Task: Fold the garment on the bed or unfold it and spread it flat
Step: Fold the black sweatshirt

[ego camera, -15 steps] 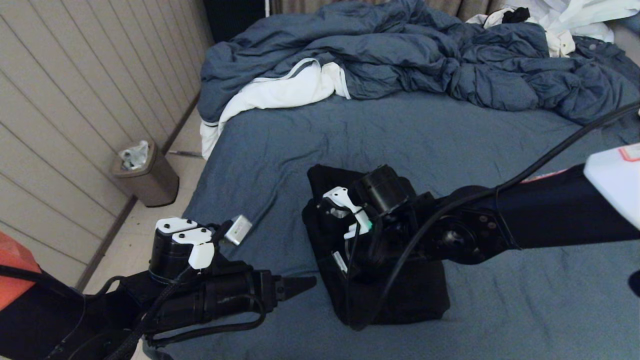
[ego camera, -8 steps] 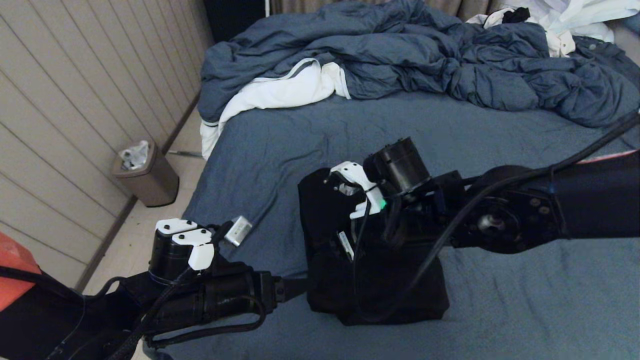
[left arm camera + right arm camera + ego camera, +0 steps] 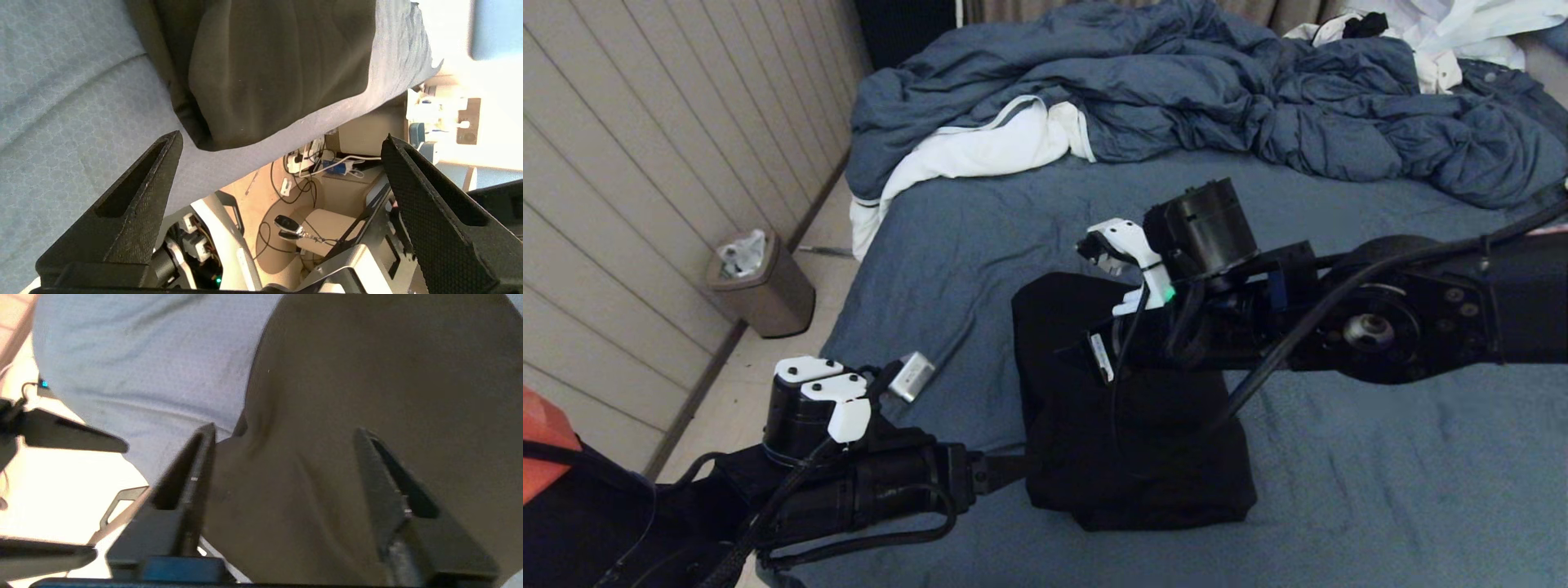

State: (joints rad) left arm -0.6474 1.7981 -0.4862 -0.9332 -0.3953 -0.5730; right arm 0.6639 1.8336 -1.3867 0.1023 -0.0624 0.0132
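Garment (image 3: 1135, 441) folded, long axis running away up bed (image 3: 1339, 229); both grippers' fingers (image 3: 184, 486) spread.

Black garment (image 3: 1131, 441) folded into a compact bundle, near blue-grey bed's (image 3: 1380, 490) front edge

Right arm reaching in from the right side across the middle, forearm roughly level, wrist w/ white clip and green light raised. Right gripper (image 3: 282, 435) pointing toward robot's left, fingers (image 3: 192, 473) parted w/ clear gap, nothing pinched between them. Left arm low at near-left corner, forearm level, pointing toward robot's right. Left gripper (image 3: 282, 143) spread wide, both black fingers (image 3: 135, 196) far apart, nothing between; in head view only its base (image 3: 992, 472) seen, tips hidden. Cables looping along both forearms.
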